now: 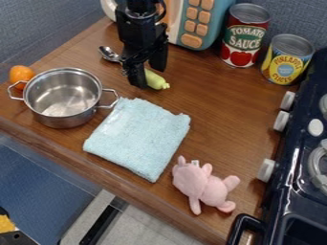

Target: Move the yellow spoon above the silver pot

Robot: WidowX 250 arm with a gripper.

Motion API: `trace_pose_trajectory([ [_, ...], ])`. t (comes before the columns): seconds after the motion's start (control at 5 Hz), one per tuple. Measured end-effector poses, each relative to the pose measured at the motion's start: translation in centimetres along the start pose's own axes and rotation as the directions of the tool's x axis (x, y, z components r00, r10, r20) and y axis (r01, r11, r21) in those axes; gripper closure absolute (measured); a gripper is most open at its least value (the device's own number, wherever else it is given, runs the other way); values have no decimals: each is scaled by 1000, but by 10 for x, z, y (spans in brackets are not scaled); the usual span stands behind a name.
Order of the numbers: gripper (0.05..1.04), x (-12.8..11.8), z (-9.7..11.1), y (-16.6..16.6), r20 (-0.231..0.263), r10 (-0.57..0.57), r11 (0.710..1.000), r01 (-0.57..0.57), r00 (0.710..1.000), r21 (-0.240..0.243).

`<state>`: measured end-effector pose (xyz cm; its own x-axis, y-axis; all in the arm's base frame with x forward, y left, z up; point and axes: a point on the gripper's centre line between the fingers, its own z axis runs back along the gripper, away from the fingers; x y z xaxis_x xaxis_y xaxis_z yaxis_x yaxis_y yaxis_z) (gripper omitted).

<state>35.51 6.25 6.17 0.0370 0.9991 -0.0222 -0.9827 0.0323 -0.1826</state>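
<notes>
The black gripper (148, 78) hangs down at the upper middle, left of the cans, with its two fingers apart. Just below and between the fingers, a yellow-green object (156, 80) lies on the counter, its upper end partly hidden by the gripper; it is the handle of the yellow spoon. Left of the gripper rests the spoon's metal head, its far end close to the gripper. The silver pot (62, 97) stands at the left with its two handles out to the sides, and its inside looks empty.
An orange (21, 73) sits behind the pot's left handle. A light blue cloth (142, 137) lies right of the pot, a pink plush toy (203, 185) near the front edge. Two cans (245, 36) and a toy microwave (199, 23) stand behind; a dark stove (295, 191) borders the right.
</notes>
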Motion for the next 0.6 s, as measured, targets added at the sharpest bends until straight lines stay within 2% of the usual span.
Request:
trace_pose_trajectory([
  [0.2, 79, -2, 2, 1, 1, -8, 1000, 8, 1000, 17],
  [0.4, 83, -7, 44, -9, -2, -68, 996, 67, 998, -50],
  [0.6, 83, -6, 89, -13, 47, -130, 982, 135, 990, -130],
])
